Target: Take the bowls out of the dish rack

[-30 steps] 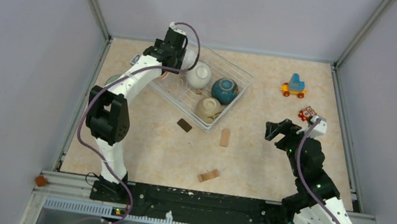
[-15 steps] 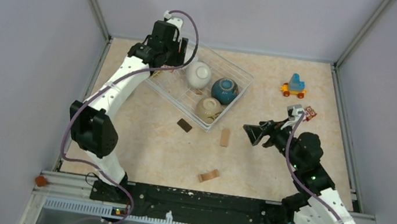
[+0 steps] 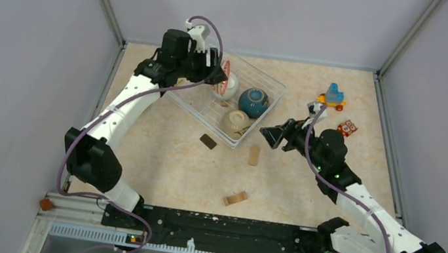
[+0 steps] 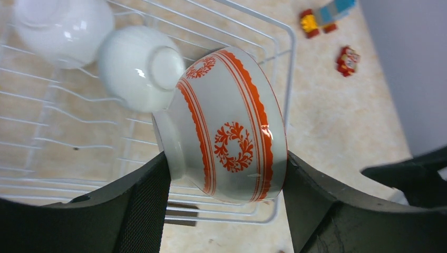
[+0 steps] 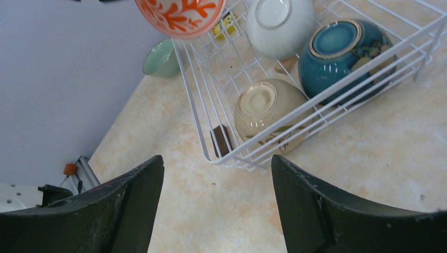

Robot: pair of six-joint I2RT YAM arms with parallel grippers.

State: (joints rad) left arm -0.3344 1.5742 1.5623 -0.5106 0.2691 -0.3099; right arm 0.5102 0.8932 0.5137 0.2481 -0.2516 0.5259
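Observation:
My left gripper [image 3: 219, 73] is shut on the white bowl with orange-red pattern [image 4: 226, 126] and holds it tilted on its side above the white wire dish rack [image 3: 269, 80]. In the rack a white bowl [image 3: 228, 89], a dark teal bowl [image 3: 254, 102] and a beige bowl [image 3: 235, 121] lie upside down. A second white bowl [image 4: 63, 23] shows in the left wrist view. A pale green bowl [image 5: 161, 60] stands on the table outside the rack's left side. My right gripper [image 3: 270, 135] is open and empty, just off the rack's near corner [image 5: 232, 158].
Wooden blocks lie in front of the rack: a dark one [image 3: 208, 141], a light one [image 3: 253, 155] and one nearer the arms [image 3: 235, 198]. A toy train [image 3: 332, 97] and a red block [image 3: 347, 127] sit at the right. Grey walls enclose the table.
My left gripper has lifted the orange-patterned bowl up out of the rack. My right arm has swung left towards the rack's near corner.

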